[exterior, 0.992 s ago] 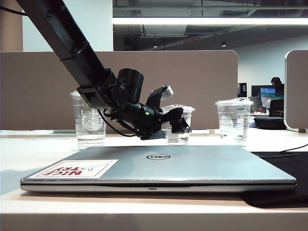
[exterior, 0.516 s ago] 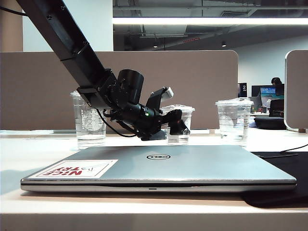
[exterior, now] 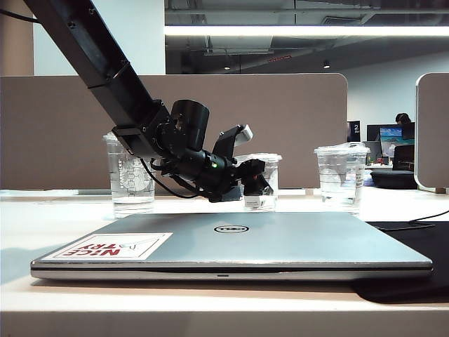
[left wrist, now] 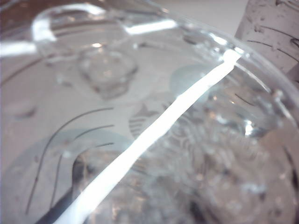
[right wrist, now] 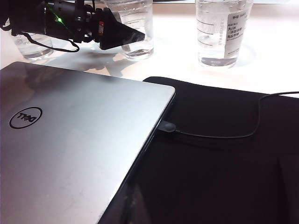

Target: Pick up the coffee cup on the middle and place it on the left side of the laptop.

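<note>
Between the left tool's (exterior: 258, 184) fingers, the coffee cup (exterior: 268, 168).

The laptop (exterior: 231, 242) lies closed at the front of the table (exterior: 63, 210), with three cups in a row behind it. The coffee cup (exterior: 261, 181) stands in the middle, a taller cup (exterior: 129, 175) to its left and another cup (exterior: 342, 175) to its right. The left gripper (exterior: 257, 184) sits at the coffee cup, above the laptop's far edge. A dark mat (right wrist: 219, 158) lies under the laptop's right end, a cable (right wrist: 219, 135) across it
</note>
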Controlling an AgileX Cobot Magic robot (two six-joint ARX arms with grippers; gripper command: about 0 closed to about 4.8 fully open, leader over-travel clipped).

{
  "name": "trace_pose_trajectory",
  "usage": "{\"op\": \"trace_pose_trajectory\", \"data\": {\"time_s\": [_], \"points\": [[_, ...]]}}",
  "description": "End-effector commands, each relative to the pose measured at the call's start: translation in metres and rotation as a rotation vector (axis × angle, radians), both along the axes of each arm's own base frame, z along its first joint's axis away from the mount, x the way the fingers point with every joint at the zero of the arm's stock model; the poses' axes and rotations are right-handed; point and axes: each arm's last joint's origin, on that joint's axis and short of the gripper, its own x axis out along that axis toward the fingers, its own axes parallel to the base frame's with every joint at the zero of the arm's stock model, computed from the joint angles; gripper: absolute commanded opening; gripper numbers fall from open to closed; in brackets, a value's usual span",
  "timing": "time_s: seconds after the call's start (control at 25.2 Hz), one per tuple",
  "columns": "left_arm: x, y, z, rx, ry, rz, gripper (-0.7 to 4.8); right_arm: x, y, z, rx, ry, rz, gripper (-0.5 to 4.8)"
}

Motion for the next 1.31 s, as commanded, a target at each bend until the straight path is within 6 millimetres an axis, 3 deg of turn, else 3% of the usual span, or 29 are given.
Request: {"op": "trace_pose_trajectory", "data": {"time_s": [0.04, 0.52, 0.87, 1.11, 1.31], "points": [[0.000, 0.000, 0.004, -0.008, -0.013, -0.007, 2.92, 0.000, 0.000, 0.001, 0.003, -0.018, 0.004, -0.05], [-0.003, 0.003, 0.044, -0.012, -0.127, -0.026, 2.92, 0.000, 0.000, 0.001, 0.003, -0.018, 0.004, -0.05], [-0.019, 0.013, 0.079, -0.048, -0.160, -0.069, 2.94, 0.000, 0.000, 0.001, 0.003, -0.018, 0.004, -0.05], [-0.043, 0.036, 0.096, -0.088, -0.206, -0.049, 2.95, 0.000, 0.000, 0.001, 0.003, -0.018, 0.004, -0.05], [-0.084, 0.067, 0.108, -0.094, -0.236, -0.017, 2.94, 0.000, 0.000, 0.001, 0.003, -0.018, 0.004, -0.05]]}}
